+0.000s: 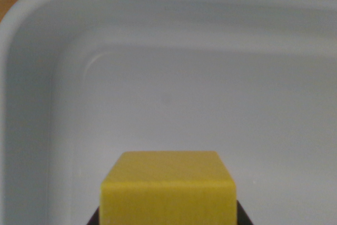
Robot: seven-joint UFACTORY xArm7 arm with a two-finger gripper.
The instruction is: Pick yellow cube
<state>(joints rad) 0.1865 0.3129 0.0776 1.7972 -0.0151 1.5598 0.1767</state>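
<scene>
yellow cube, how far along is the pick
Looks done: the yellow cube sits at the wrist view's bottom centre, with dark gripper parts showing at both of its lower corners, so the approach seems finished. In hand: holding it, though the fingers are mostly hidden. Left: nothing of the pick; it is already up above the grey tub.

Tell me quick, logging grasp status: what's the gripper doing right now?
Gripper: dark parts flank the yellow cube low in frame; closed and holding it up.

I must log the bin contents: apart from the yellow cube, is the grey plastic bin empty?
Empty in the visible part: only the yellow cube shows over the grey plastic bin; its lower floor is out of view.
</scene>
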